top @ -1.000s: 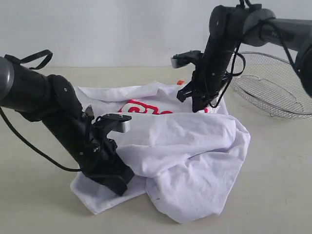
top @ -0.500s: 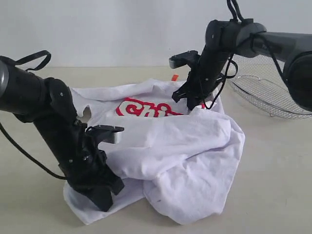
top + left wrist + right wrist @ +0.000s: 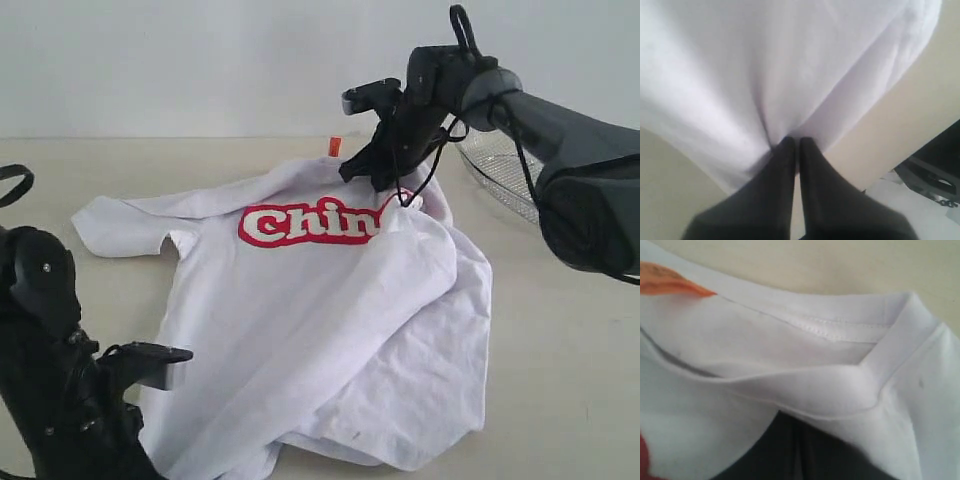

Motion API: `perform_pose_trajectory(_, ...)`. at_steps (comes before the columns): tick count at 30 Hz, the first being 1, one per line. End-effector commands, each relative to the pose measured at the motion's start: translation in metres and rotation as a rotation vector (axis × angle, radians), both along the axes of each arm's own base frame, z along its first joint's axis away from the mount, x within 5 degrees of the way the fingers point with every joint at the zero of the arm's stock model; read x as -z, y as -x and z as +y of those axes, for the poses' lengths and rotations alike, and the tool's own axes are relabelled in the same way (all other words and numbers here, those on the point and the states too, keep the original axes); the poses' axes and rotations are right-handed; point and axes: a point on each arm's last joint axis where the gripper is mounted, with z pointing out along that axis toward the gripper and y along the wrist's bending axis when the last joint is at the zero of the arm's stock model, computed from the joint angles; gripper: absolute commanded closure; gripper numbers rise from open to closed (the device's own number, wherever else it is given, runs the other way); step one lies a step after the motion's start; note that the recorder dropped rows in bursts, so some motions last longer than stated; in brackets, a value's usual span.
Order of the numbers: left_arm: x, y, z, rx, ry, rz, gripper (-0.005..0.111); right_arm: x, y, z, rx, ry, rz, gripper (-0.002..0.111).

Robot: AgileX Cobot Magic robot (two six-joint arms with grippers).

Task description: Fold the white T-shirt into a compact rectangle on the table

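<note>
since a second ago the left pincer [image 3: 793, 146] had pulled back toward the near edge of the exterior view, and the right pincer [image 3: 388, 180] had drawn away from it. the white t-shirt [image 3: 320, 300] had been stretched out between them, so more of its red lettering [image 3: 310, 223] showed.

the left pincer's fingers [image 3: 782, 165] were pressed together on a gathered bit of the shirt's lower cloth, which fanned out taut ahead of the tips. the right pincer was clamped on the neckline, with the collar seam folded over its dark fingers [image 3: 790, 450]. the orange neck tag [image 3: 334, 146] stood just beside that pincer, on the side toward the left arm.

between the two pincers the shirt lay chest up on the table [image 3: 560, 400]. one sleeve [image 3: 120, 215] was spread flat, well off to the left pincer's side. the cloth below the right pincer was bunched in loose folds. a wire basket [image 3: 490, 160] sat on the table beyond the right pincer, partly hidden by that arm.
</note>
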Motion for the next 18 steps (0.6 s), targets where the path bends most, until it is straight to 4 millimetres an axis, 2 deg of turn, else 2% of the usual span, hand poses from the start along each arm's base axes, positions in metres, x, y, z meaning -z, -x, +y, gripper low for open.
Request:
perform_pose_trajectory(1,-0.022,-0.011,-0.002,0.001,0.019,-0.143,0.102,-0.039,-0.002,-0.004,0.000,0.016,-0.069,0.108)
perform_pose_trajectory(2,-0.030,-0.014,-0.003,-0.001,0.037,-0.172,0.102,-0.056,0.000,-0.004,-0.002,0.014,-0.084,0.108)
perform_pose_trajectory(3,-0.042,-0.019,-0.006,-0.009,0.063,-0.224,0.102,-0.091,0.007,-0.005,-0.005,0.009,-0.112,0.108)
perform_pose_trajectory(4,-0.048,-0.021,-0.006,-0.009,0.074,-0.252,0.102,-0.110,0.011,-0.006,-0.006,0.015,-0.128,0.108)
perform_pose_trajectory(5,-0.058,-0.027,-0.007,-0.009,0.090,-0.331,0.102,-0.144,0.024,-0.010,-0.004,0.037,-0.141,0.108)
perform_pose_trajectory(7,-0.066,-0.044,-0.010,-0.053,0.107,-0.499,0.102,-0.182,0.037,-0.017,0.031,0.031,-0.189,0.108)
perform_pose_trajectory(10,-0.067,-0.059,-0.014,-0.081,0.114,-0.587,0.102,-0.199,0.049,-0.021,0.088,-0.001,-0.176,0.108)
perform_pose_trajectory(14,-0.059,-0.071,-0.020,-0.080,0.106,-0.572,0.102,-0.205,0.071,-0.023,0.106,-0.002,-0.103,0.108)
perform_pose_trajectory(18,-0.045,-0.084,-0.025,-0.085,0.090,-0.562,0.102,-0.186,0.102,-0.028,0.091,0.036,0.049,0.108)
